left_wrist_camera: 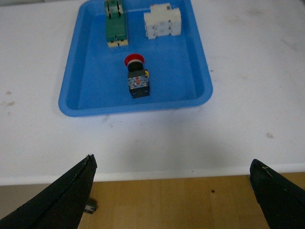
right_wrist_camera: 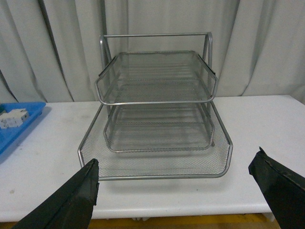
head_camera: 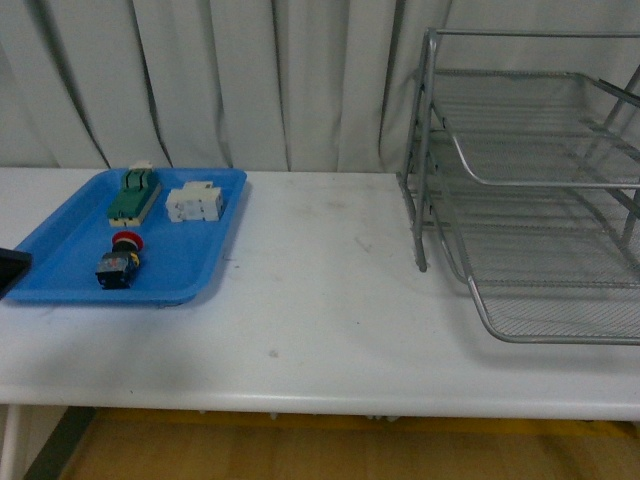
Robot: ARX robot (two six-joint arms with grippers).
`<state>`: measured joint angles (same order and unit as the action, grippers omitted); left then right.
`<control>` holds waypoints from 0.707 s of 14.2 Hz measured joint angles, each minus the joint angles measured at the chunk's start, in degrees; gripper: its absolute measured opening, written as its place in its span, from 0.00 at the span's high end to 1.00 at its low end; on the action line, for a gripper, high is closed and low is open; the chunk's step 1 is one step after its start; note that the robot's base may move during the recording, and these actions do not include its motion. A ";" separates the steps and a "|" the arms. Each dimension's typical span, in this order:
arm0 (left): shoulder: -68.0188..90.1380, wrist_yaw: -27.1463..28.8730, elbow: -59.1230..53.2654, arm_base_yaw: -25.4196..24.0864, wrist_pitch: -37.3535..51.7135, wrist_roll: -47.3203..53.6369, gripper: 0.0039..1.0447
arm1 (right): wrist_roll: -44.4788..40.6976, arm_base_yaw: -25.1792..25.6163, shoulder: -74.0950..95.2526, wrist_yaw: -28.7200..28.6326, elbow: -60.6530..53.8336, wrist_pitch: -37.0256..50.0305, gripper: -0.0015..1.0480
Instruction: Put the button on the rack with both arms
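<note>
Hovering with the left gripper [left_wrist_camera: 172, 164] wide open and empty over the counter [left_wrist_camera: 248, 62] edge, facing the button [left_wrist_camera: 137, 78] lying well apart ahead in the blue tray [left_wrist_camera: 81, 76]. Pointing the right gripper [right_wrist_camera: 176, 160], equally open and empty, at the rack [right_wrist_camera: 157, 102].

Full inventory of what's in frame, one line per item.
button: 1, red cap, yellow ring, dark body; lying in the blue tray, near side
blue tray: 1, blue; table's left
green-and-cream block: 1; tray's far side
white blocks: one cluster, count unclear; tray's far side, beside the green-and-cream block
rack: 1, silver mesh, two tiers, nothing in it; table's right
table: 1, white
curtain: pale, behind the table
left gripper: black, open, facing the tray
right gripper: black, open, facing the rack
</note>
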<state>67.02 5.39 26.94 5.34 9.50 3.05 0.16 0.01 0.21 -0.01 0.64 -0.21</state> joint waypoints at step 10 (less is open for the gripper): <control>57.99 -5.18 52.89 -7.52 -15.98 -5.75 0.06 | 0.00 0.00 0.00 0.02 0.00 0.00 0.06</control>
<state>125.01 0.21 79.83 -2.17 -6.48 -2.70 0.16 0.01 0.21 0.01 0.64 -0.21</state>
